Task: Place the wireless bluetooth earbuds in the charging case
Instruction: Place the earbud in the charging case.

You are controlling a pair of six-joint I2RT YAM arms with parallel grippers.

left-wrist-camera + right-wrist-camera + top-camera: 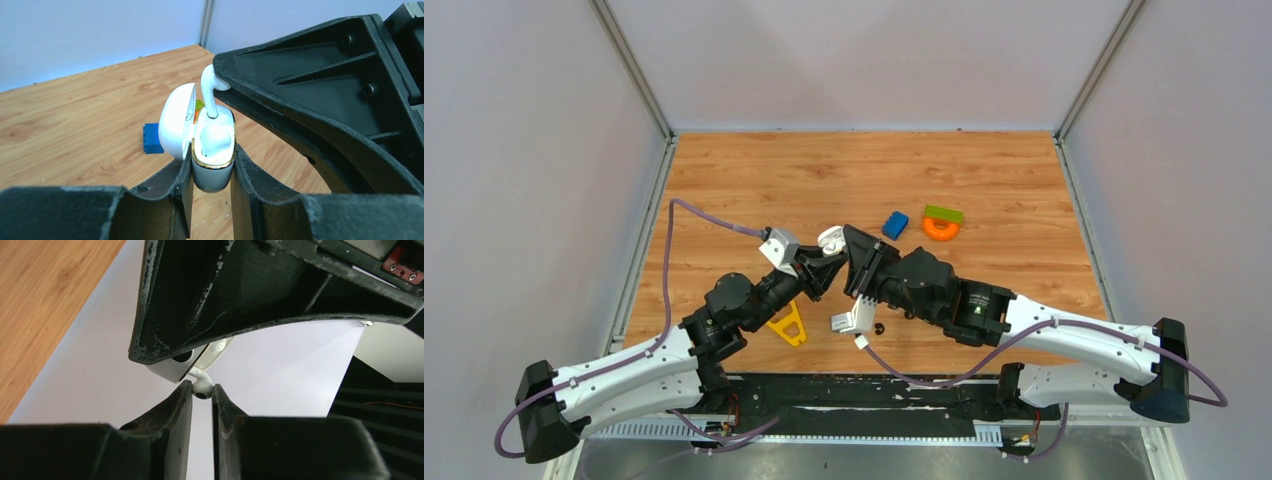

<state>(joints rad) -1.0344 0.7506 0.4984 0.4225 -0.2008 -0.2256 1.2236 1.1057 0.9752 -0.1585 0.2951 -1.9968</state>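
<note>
My left gripper (212, 161) is shut on the white, gold-rimmed charging case (213, 172), which it holds up with the lid (176, 122) swung open. One white earbud (215, 138) sits in the case. My right gripper (202, 390) is shut on the head of a second white earbud (201, 387), whose stem (211, 102) points down into the case's far slot. In the top view both grippers meet above the table's middle, at the case (830, 239). A tiny black bud (879, 328) lies on the table near the right arm.
A blue block (895, 224), a green block (943, 213) and an orange ring (940, 230) lie to the right behind the grippers. A yellow triangle (789, 326) lies by the left arm. The blue block (151, 138) also shows behind the case.
</note>
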